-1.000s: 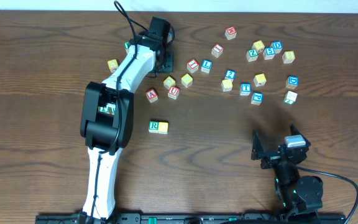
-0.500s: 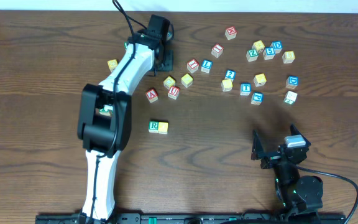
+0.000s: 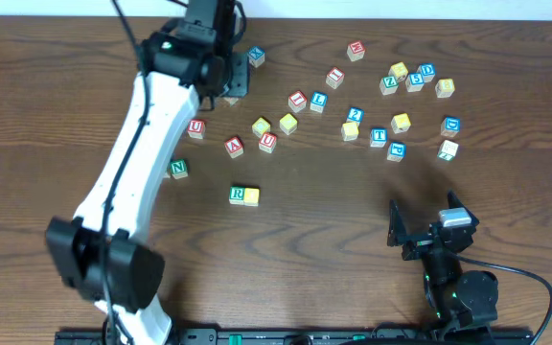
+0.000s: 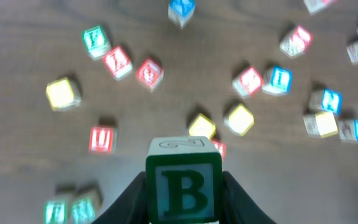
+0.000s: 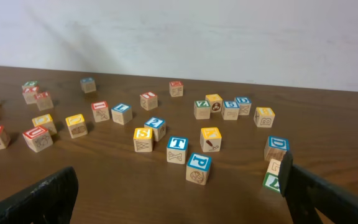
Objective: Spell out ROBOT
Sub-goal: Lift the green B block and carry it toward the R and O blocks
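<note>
B cube (image 4: pixel 183 180) is up off the table (image 3: pixel 353 287), clamped between the fingers of the left gripper (image 4: pixel 184 202), green B facing the wrist camera. Overhead, the left arm (image 3: pixel 142 134) hides it, out at the far side. R cube (image 3: pixel 237 195) sits near the middle, touching a yellow cube (image 3: pixel 251 195) on its right. T cube (image 3: pixel 379 136) sits in the right-hand cluster. Right gripper (image 5: pixel 178 174) hangs wide open and empty, low at the near edge.
</note>
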`<action>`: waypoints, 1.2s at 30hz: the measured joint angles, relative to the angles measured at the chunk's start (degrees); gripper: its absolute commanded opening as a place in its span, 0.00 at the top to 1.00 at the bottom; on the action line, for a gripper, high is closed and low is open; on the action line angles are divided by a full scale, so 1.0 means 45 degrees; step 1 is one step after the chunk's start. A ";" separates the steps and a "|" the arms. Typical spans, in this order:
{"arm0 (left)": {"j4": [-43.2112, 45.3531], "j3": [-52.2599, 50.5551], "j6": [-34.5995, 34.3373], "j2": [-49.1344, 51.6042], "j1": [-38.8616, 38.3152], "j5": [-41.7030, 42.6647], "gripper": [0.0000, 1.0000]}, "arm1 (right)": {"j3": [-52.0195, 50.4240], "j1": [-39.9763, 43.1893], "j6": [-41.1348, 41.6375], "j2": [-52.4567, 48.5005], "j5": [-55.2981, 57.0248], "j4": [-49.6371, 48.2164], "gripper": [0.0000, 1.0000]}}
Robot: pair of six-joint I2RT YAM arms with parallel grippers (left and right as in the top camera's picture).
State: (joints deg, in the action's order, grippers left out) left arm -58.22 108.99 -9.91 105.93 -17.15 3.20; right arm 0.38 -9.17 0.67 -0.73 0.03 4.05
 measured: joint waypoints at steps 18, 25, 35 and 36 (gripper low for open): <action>0.0126 -0.5056 -0.1307 -0.5178 -0.2885 -0.0588 0.93 | 0.0000 0.0000 0.0000 0.0000 0.0000 0.0000 0.01; 0.1297 -0.7752 -0.3186 -0.6110 -0.5017 -0.1331 0.93 | 0.0000 0.0000 0.0000 0.0000 0.0000 0.0000 0.01; 0.2861 -0.9054 -0.5503 -0.4629 -0.6028 -0.2526 0.93 | 0.0000 0.0000 0.0000 0.0000 0.0000 0.0000 0.01; 0.3011 -0.9083 -0.5688 -0.4240 -0.6037 -0.2565 0.93 | 0.0000 0.0000 0.0000 0.0000 0.0000 0.0000 0.01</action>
State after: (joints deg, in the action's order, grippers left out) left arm -44.66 68.12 -35.51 86.85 -44.31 -8.34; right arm 0.38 -9.17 0.67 -0.73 0.03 4.05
